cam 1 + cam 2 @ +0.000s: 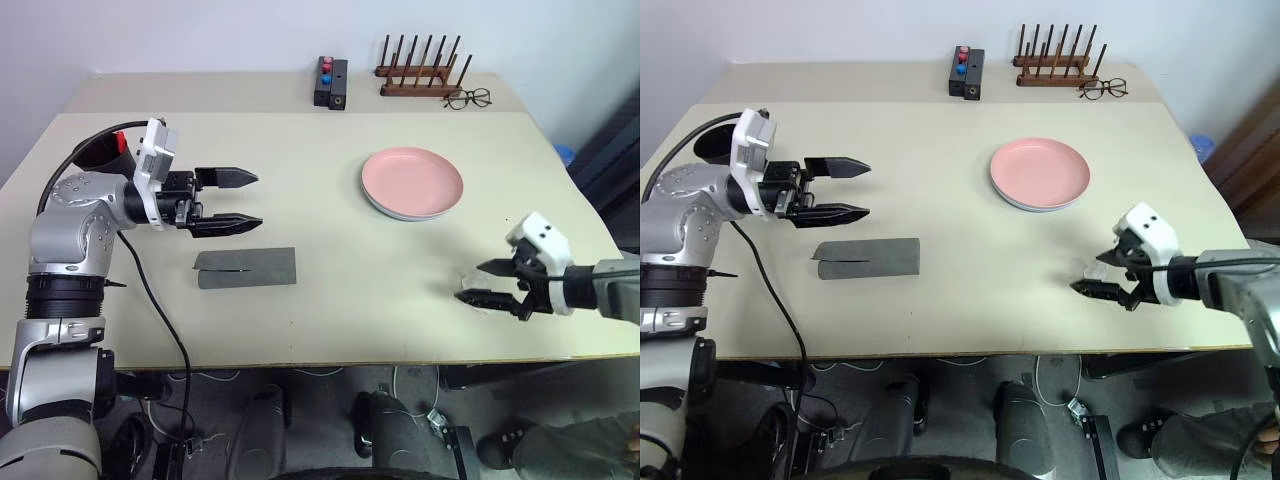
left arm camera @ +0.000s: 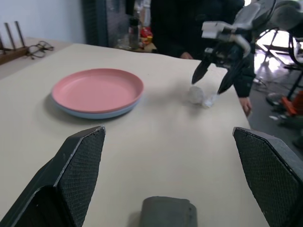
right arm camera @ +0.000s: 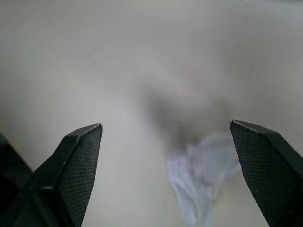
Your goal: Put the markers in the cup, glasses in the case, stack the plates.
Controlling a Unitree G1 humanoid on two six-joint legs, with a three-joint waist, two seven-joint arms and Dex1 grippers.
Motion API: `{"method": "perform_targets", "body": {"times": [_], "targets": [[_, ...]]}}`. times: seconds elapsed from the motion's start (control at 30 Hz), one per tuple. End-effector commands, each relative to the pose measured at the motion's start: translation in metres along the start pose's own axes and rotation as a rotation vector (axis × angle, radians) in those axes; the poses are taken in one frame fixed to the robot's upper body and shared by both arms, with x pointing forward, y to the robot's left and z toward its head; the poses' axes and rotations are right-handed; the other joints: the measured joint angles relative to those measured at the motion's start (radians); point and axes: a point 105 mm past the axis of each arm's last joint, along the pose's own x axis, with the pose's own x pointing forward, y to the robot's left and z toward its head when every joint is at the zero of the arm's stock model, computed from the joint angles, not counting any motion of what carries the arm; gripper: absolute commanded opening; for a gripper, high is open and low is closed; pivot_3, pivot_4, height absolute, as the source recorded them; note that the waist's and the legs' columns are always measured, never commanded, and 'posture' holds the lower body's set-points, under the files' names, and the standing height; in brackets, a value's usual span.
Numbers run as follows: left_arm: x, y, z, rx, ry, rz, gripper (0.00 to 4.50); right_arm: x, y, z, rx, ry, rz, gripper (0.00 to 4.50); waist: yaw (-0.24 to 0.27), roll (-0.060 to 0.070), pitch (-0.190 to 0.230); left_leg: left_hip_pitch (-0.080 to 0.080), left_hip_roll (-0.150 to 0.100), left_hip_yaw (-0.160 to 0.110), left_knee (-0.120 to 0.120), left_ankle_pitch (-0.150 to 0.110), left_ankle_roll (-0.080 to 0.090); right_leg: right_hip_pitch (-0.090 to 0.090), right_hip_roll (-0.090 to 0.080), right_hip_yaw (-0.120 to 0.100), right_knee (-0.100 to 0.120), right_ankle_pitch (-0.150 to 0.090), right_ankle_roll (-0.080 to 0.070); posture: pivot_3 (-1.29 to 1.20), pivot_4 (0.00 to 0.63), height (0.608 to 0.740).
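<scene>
The pink plate [image 1: 412, 181] already sits on the blue plate [image 1: 400, 212], whose rim peeks out beneath it toward the far right of the surface [image 1: 330, 310], so the stacking looks done. The grey case [image 1: 246, 267] lies closed, flat, nearer the left side. The left gripper [image 1: 238, 201] hovers just behind the case, level, its fingers [image 1: 232, 177] spread wide with nothing between them. The right gripper [image 1: 487, 284] hangs near the front right edge, fingers open and empty, over a small crumpled scrap of clear wrap [image 2: 201, 96] lying on the surface. A dark cup [image 1: 97, 152] shows behind the left arm. From here, I'd judge the right hand should go down and close its fingers on that scrap, keeping well apart from the plates.
</scene>
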Motion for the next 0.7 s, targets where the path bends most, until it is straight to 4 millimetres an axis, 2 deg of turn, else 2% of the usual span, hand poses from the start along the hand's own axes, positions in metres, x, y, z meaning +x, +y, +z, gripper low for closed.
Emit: {"method": "perform_targets", "body": {"times": [0.03,0.4,0.53,0.6,0.7], "targets": [[-0.002,-0.003,0.008,0.045,0.011,-0.013,4.50,0.001,-0.010,0.005,-0.085,-0.030,-0.064,4.35,0.001,0.000,0.000,0.000,0.000,0.000,0.000,0.000,0.000,0.000,0.000,0.000,0.000,0.000,0.000,0.00,0.150,0.740],[-0.007,-0.003,0.008,0.061,0.028,0.015,4.50,0.013,-0.023,-0.018,-0.149,0.055,-0.071,4.35,0.002,0.000,0.000,-0.001,0.000,0.000,0.000,0.000,0.000,0.000,0.000,0.000,0.000,0.000,0.000,0.00,0.150,0.740],[-0.007,-0.002,0.008,0.066,0.027,0.025,4.50,0.014,-0.027,-0.016,-0.138,0.038,-0.077,2.65,0.002,0.000,0.000,-0.001,0.000,0.000,0.000,0.000,0.000,0.000,0.000,0.000,0.000,0.000,0.000,0.00,0.150,0.740],[-0.007,-0.002,0.008,0.066,0.026,0.027,4.50,0.014,-0.028,-0.019,-0.143,0.051,-0.079,1.51,0.002,0.000,0.000,-0.001,0.000,0.000,0.000,0.000,0.000,0.000,0.000,0.000,0.000,0.000,0.000,0.00,0.150,0.740],[-0.007,-0.002,0.009,0.068,0.025,0.031,4.50,0.014,-0.029,-0.022,-0.147,0.059,-0.076,0.03,0.002,0.000,0.000,-0.001,0.000,0.000,0.000,0.000,0.000,0.000,0.000,0.000,0.000,0.000,0.000,0.00,0.150,0.740]]}}
